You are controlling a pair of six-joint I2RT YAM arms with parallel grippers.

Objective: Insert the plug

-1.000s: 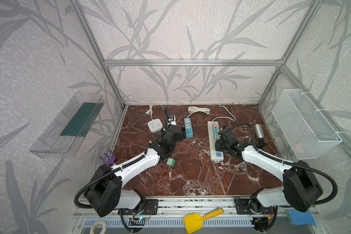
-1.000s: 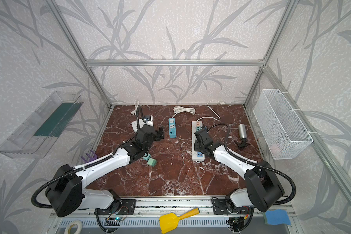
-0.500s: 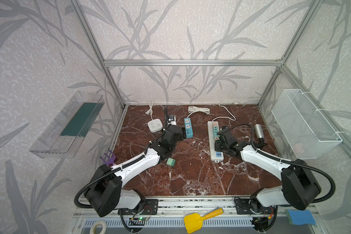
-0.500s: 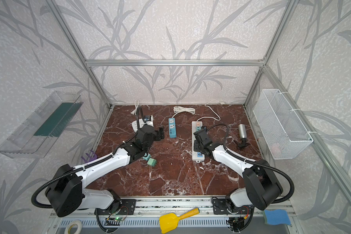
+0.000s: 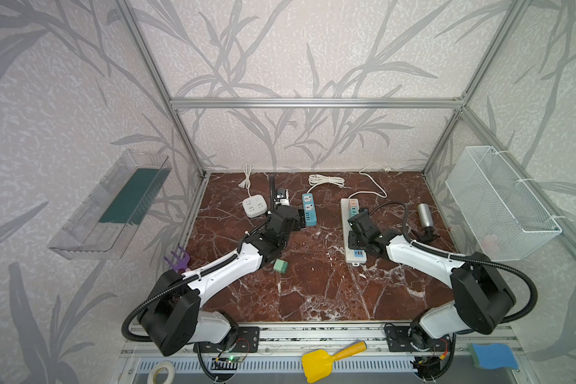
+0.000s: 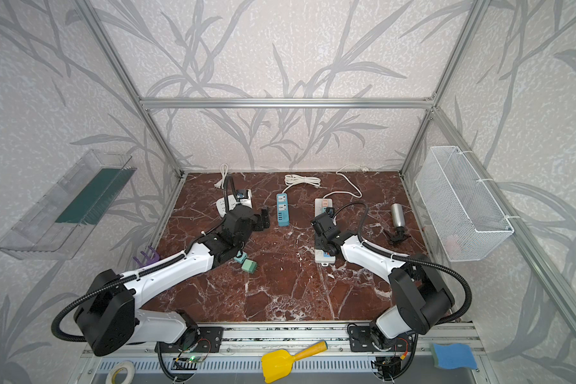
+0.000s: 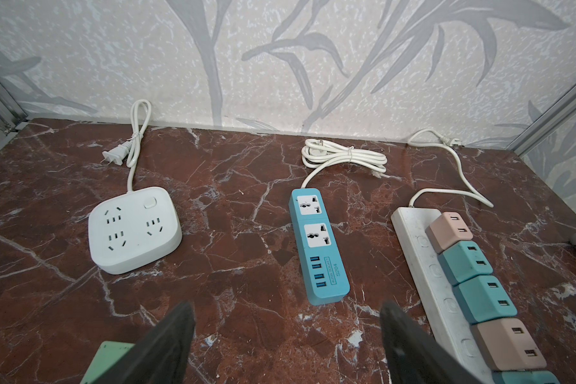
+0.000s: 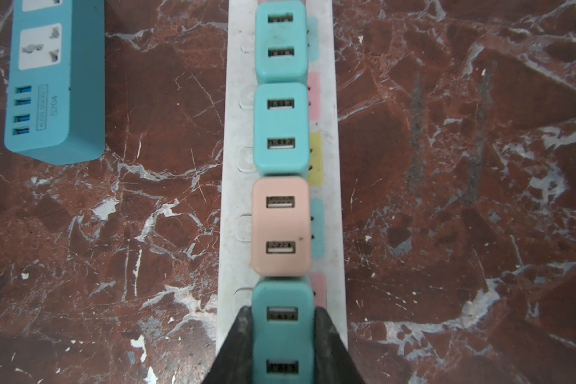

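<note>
A white power strip (image 8: 233, 186) lies along the right half of the marble floor (image 5: 352, 258), with a row of pink and teal USB plugs seated in it. My right gripper (image 8: 282, 314) is shut on the nearest teal plug (image 8: 281, 335), one finger on each side, and the plug stands upright on the strip. In both top views the wrist hides this grip (image 5: 356, 239). My left gripper (image 7: 286, 309) hangs open and empty just short of the blue strip (image 7: 318, 252). A loose green plug (image 5: 280, 266) lies beside the left arm.
A white square socket block (image 7: 133, 229) sits left of the blue strip, and white cords trail to the back wall. A silver cylinder (image 5: 424, 214) lies at the right. A wire basket (image 5: 499, 202) hangs on the right wall and a clear shelf (image 5: 113, 206) on the left.
</note>
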